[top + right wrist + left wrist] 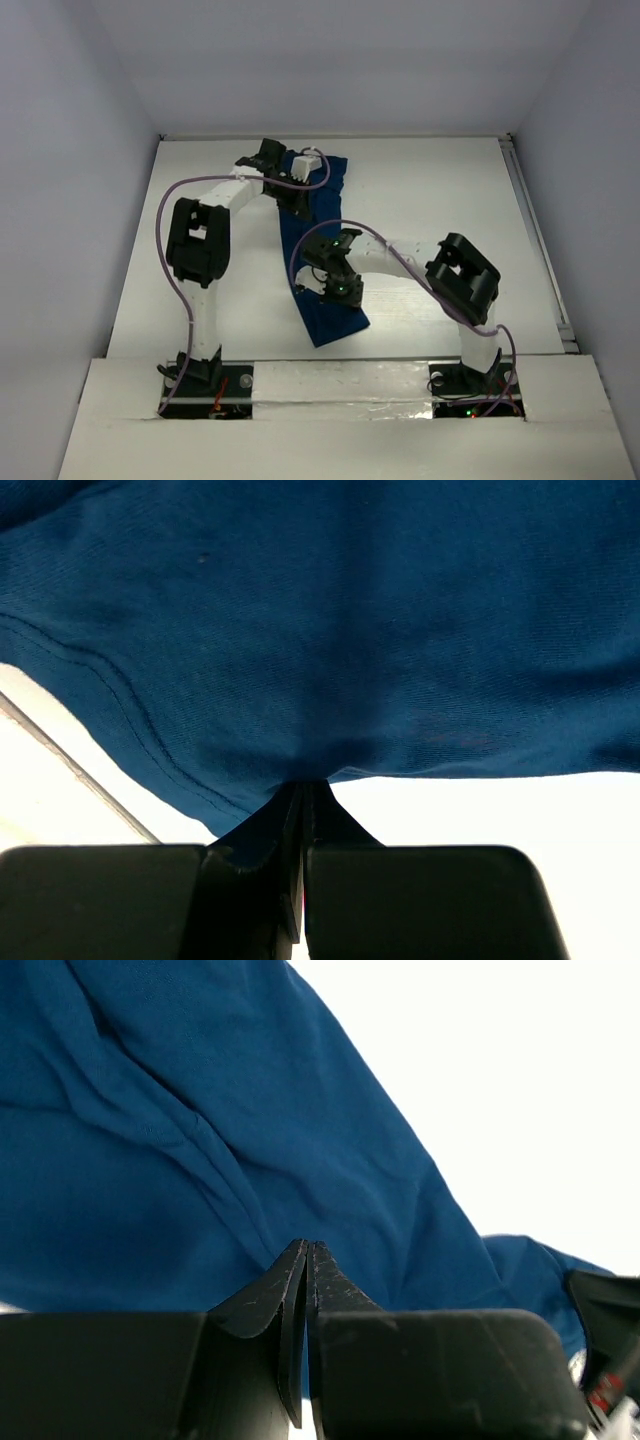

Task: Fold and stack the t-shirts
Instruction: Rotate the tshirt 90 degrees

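While pinched at near end, dark navy-blue cloth t-shirt point(328, 312) spans white tabletop point(440, 190), far edge to near edge.
Jaws of right gripper point(302, 785) clamped on its fabric; left gripper closed above it, holding nothing.

Nothing fancy here: a plain white desk point(430, 190) boxed in by pale grey walls point(70, 150) (left, back, right), a thin rail point(537, 240) along its right edge, and a white ledge point(340, 378) up front.

Top external: high above the navy t-shirt point(330, 315), looking down on the whole table point(450, 190).
Left wrist: tight against the t-shirt's far end.
Right wrist: tight against its near end.
Shared: the t-shirt.
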Controlling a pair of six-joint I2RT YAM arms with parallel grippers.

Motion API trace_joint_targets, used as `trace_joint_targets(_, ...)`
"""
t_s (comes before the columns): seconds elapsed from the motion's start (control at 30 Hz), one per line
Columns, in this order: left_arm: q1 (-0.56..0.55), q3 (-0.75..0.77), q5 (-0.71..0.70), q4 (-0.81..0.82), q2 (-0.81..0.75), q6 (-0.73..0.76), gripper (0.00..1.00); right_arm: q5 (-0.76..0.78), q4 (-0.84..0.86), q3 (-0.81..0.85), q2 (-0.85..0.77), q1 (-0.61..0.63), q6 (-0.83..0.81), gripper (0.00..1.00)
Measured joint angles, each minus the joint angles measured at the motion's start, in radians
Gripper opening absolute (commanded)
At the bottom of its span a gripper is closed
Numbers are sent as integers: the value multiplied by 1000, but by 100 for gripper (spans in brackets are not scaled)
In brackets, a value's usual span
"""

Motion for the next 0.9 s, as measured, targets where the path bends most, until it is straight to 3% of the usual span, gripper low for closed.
trace_joint_targets(0.27,-20,67,-12,13,122,-25,0,52,0,0,-2,19,14,0)
trace_joint_targets(0.67,-28,203,-22,-1,234,-70,0,-138,-13,65,66,178,-19,0)
trace_joint_targets(0.9,-28,204,-32,-2,233,-72,0,-63,-23,103,97,188,9,0)
